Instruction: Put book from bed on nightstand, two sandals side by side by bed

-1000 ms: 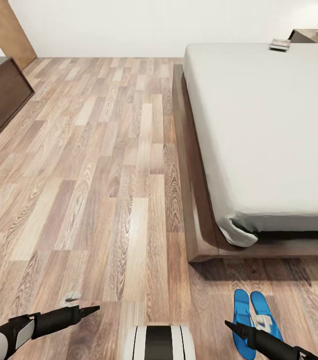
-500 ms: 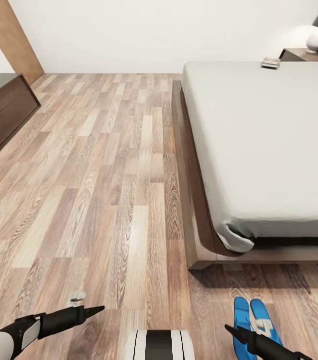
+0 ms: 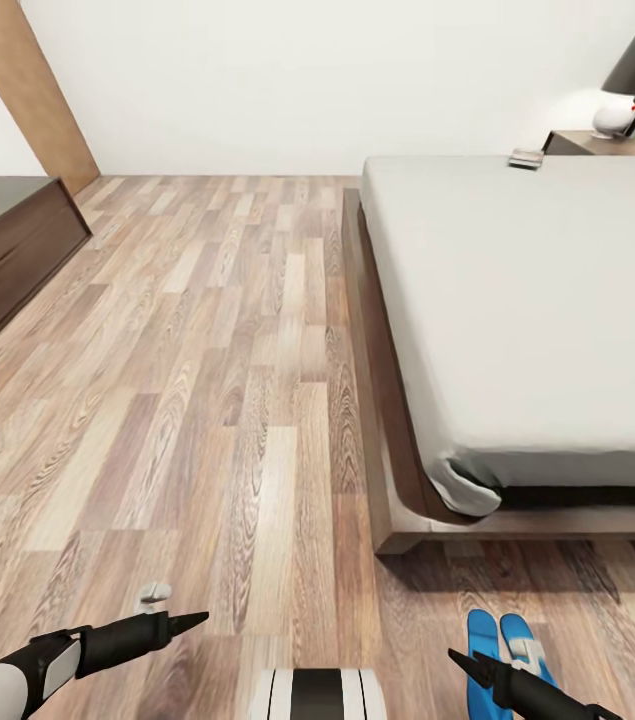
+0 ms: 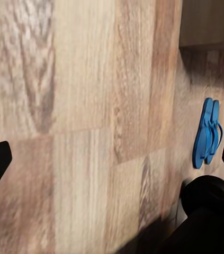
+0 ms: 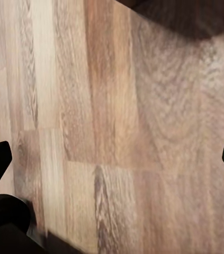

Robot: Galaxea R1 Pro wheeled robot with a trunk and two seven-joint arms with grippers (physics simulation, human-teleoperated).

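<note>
Head view: book [image 3: 525, 158] lies on the bed [image 3: 517, 300] at its far corner, just short of the nightstand [image 3: 597, 143], so that move is not done; two sandals [image 3: 502, 655] lie side by side on the floor [image 3: 207, 350] near the bed's foot, seemingly placed. Left hand [image 3: 192, 621] and right hand [image 3: 462, 659] hang low, holding nothing; spread cannot be told here
Left wrist view: fingertips wide apart, sandals [image 4: 207, 133] paired on the floor beyond
Right wrist view: fingertips wide apart over bare boards, hand empty
</note>
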